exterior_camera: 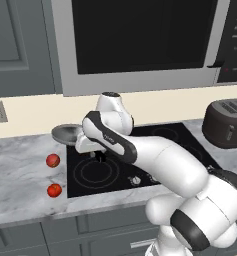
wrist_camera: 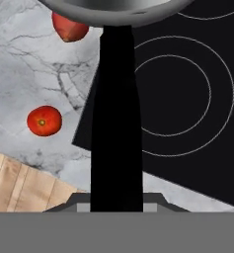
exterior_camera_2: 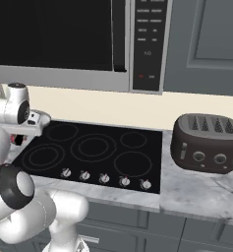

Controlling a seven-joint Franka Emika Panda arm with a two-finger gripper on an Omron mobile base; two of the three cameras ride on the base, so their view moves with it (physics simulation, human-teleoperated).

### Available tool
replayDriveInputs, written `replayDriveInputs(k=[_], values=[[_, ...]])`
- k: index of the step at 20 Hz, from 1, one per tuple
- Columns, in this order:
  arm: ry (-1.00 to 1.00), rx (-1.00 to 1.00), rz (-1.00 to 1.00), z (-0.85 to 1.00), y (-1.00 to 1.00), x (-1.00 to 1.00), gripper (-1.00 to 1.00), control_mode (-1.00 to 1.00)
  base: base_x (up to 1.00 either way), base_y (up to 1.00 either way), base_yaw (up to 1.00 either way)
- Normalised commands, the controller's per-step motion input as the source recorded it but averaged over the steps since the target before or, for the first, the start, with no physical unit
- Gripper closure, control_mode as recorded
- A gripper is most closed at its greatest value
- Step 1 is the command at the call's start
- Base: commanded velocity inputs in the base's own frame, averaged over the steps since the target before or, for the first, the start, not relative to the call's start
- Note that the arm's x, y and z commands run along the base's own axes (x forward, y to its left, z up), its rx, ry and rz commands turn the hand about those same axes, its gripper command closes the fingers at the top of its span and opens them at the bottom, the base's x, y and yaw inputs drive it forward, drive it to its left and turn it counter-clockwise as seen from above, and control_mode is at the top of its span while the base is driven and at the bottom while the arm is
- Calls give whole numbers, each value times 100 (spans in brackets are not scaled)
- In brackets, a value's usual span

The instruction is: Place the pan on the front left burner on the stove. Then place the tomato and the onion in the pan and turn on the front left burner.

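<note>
The gripper [exterior_camera: 99, 156] seems clamped on the pan's [exterior_camera: 66, 133] black handle over the stove's [exterior_camera_2: 96, 152] left edge.

Everything around me is lit evenly and softly, with no single lamp I can place. My white arm [exterior_camera: 155, 160] shades gently to grey on its underside. The stove [exterior_camera_2: 96, 152] glass is dull black without glare, its rings crisp. The tomato [wrist_camera: 44, 120] has only a faint sheen. Shadows on the marble counter [exterior_camera: 20, 175] are weak. The pan [wrist_camera: 116, 7] handle reads as flat black, with no detail. Edges look slightly jagged and soft; straight lines stay unbent at the borders.
</note>
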Motion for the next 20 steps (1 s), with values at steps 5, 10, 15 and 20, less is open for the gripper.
replayDriveInputs(k=[5,10,15,20], values=[[0,0,15,-1,-40,0,100,-100,0,0,0],[-1,0,14,0,-36,0,100,-100,0,0,0],[0,0,6,0,-6,-14,100,-100,0,0,0],[4,0,3,0,0,-19,100,-100,0,0,0]])
